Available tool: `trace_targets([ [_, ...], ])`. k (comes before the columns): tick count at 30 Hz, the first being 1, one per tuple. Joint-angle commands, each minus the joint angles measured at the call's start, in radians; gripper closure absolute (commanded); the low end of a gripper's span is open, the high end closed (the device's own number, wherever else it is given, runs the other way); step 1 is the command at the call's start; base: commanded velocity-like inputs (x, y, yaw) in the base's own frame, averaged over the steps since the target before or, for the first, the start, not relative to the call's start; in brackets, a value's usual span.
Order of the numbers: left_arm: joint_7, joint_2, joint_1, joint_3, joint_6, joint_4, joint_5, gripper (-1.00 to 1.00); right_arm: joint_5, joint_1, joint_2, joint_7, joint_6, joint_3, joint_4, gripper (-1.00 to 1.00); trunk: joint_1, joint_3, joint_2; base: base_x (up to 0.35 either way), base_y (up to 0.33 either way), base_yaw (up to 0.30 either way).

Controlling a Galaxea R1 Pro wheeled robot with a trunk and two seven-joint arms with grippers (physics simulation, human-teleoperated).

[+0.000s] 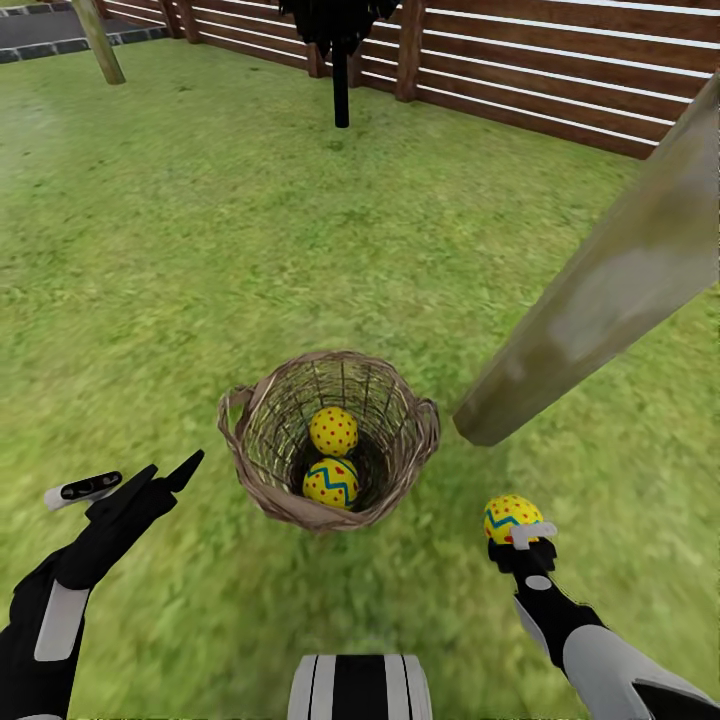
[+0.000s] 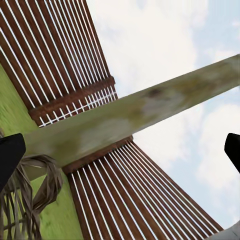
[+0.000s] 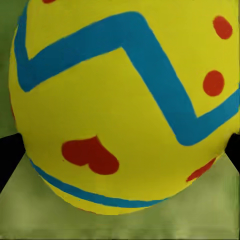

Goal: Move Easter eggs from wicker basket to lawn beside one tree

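Right gripper (image 1: 522, 540) open at 1 smooth yellow zigzag egg (image 1: 510, 517) on mottled lawn (image 1: 180, 250), near pale trunk (image 1: 600, 290). Woven round basket (image 1: 405, 470) holds 2 eggs (image 1: 333, 431). Left gripper (image 1: 140, 480) spread, empty.

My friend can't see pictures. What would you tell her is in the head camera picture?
A wicker basket sits on the lawn with two Easter eggs inside, while the right gripper is open at a third egg near the base of a pale tree trunk. The left gripper is open beside the basket; a wooden fence runs behind.
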Motion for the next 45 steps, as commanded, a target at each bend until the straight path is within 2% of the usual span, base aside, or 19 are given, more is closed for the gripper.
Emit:
trace_targets([
  [1, -0.004, 0.000, -0.001, 0.000, 0.010, 0.001, 0.000, -1.00, 0.006, 0.000, 0.001, 0.035, -0.003, 0.000, 0.006, -1.00, 0.000, -0.001, 0.000, -0.018, 0.000, 0.000],
  [7, -0.004, 0.000, -0.001, 0.000, 0.010, 0.001, 0.000, -1.00, 0.006, 0.000, 0.001, 0.035, -0.003, 0.000, 0.006, -1.00, 0.000, -0.001, 0.000, -0.021, 0.000, 0.000],
  [13, -0.004, 0.000, -0.001, 0.000, 0.010, 0.001, 0.000, -1.00, 0.006, 0.000, 0.000, 0.035, -0.003, 0.000, 0.006, -1.00, 0.000, -0.001, 0.000, -0.260, 0.000, 0.000],
  [23, -0.004, 0.000, -0.001, 0.001, 0.010, 0.002, 0.000, -1.00, 0.006, 0.000, 0.000, 0.035, -0.003, 0.000, 0.006, -1.00, 0.000, -0.001, 0.000, -0.010, 0.000, 0.000],
  [30, -0.003, 0.000, -0.001, 0.005, 0.012, 0.067, 0.000, -1.00, 0.005, 0.000, 0.000, 0.035, -0.001, -0.001, -0.001, -1.00, 0.000, -0.001, 0.000, -0.143, 0.000, 0.000],
  [34, -0.006, 0.001, -0.001, 0.015, 0.011, 0.070, 0.022, -1.00, 0.004, 0.000, 0.001, 0.035, 0.000, -0.002, -0.002, -1.00, 0.000, -0.001, 0.000, -0.048, 0.000, 0.000],
  [36, -0.006, 0.002, -0.001, 0.019, 0.011, 0.070, 0.037, -1.00, 0.004, -0.001, 0.001, 0.035, 0.000, -0.002, -0.002, -1.00, -0.001, 0.007, 0.000, -0.008, 0.000, 0.000],
  [45, -0.004, 0.008, -0.001, 0.023, 0.015, 0.066, 0.045, -1.00, 0.004, 0.000, 0.001, 0.035, 0.003, -0.002, -0.002, -1.00, -0.005, 0.042, 0.002, -0.001, 0.000, 0.000],
])
